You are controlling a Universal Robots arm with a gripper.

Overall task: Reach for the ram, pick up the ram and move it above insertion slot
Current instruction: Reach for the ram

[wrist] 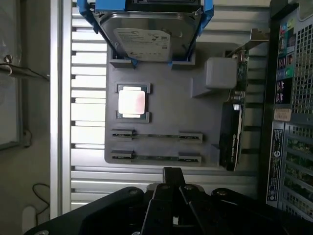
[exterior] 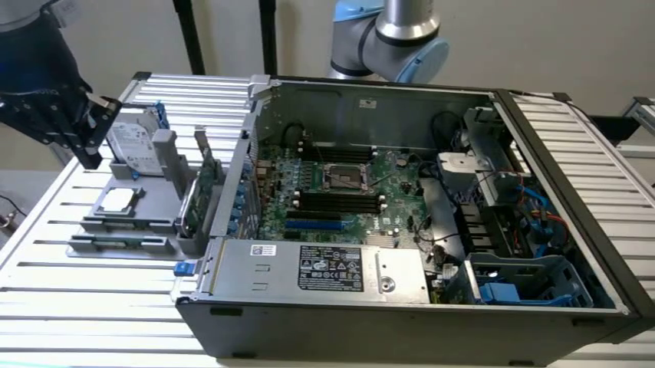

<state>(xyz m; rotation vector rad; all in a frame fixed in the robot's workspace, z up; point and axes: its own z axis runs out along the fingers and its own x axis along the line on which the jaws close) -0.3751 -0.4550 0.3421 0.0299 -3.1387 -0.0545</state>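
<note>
Gripper (wrist: 172, 171) near gray holder (wrist: 161, 98), fingers (wrist: 168, 178) together, empty. 2 ram sticks (wrist: 156, 158) lie in holder, untouched. Likely early reach; grasp, lift, move over motherboard slots (exterior: 333, 201) not done.

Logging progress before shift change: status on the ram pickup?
Status: gripper near gray holder, off the ram; ram seated in its slot; expansion card alongside, not between.

Gripper (exterior: 92, 138) at exterior view's upper left, above table (exterior: 61, 299), just beside upright hard drive (exterior: 135, 147). Grey fixture (exterior: 153, 230) holds hard drive, processor (exterior: 116, 200), ram (exterior: 116, 244) along front edge, expansion card (exterior: 205, 188). Gripper apart from ram. Open computer case (exterior: 557, 146) alongside, motherboard (exterior: 338, 192) exposed.
</note>
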